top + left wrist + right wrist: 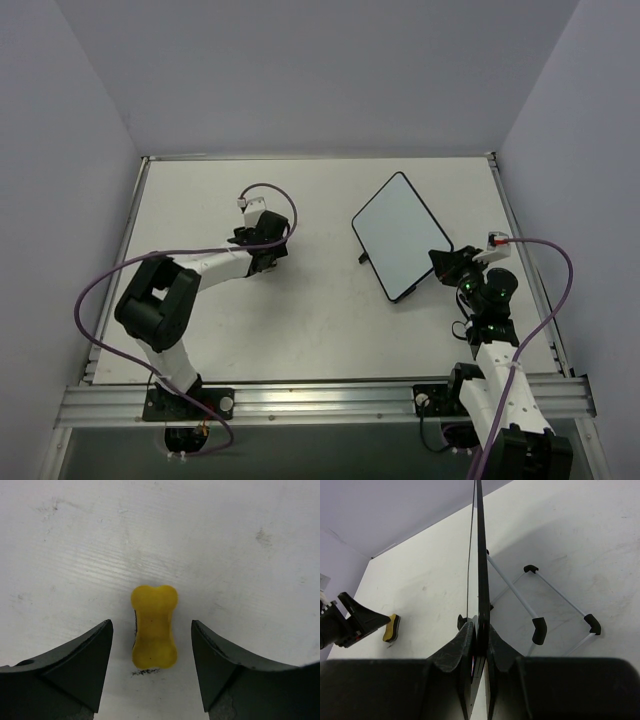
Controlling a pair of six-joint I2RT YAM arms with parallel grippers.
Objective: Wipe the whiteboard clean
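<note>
The whiteboard (400,235) stands tilted on its edge at the right of the table, its white face blank. My right gripper (447,262) is shut on its right corner. In the right wrist view the board's black frame (480,555) runs edge-on between the pinching fingers (465,645). A small yellow eraser block (154,626) lies flat on the table. My left gripper (151,622) is open around it, both fingers clear of its sides. The eraser (391,627) also shows far left in the right wrist view, beside the left gripper (362,620).
The board's wire stand with black feet (539,630) spreads on the table behind it. A dark smudge (145,671) marks the table just under the eraser. Grey walls close the table on three sides; a metal rail (320,395) runs along the near edge.
</note>
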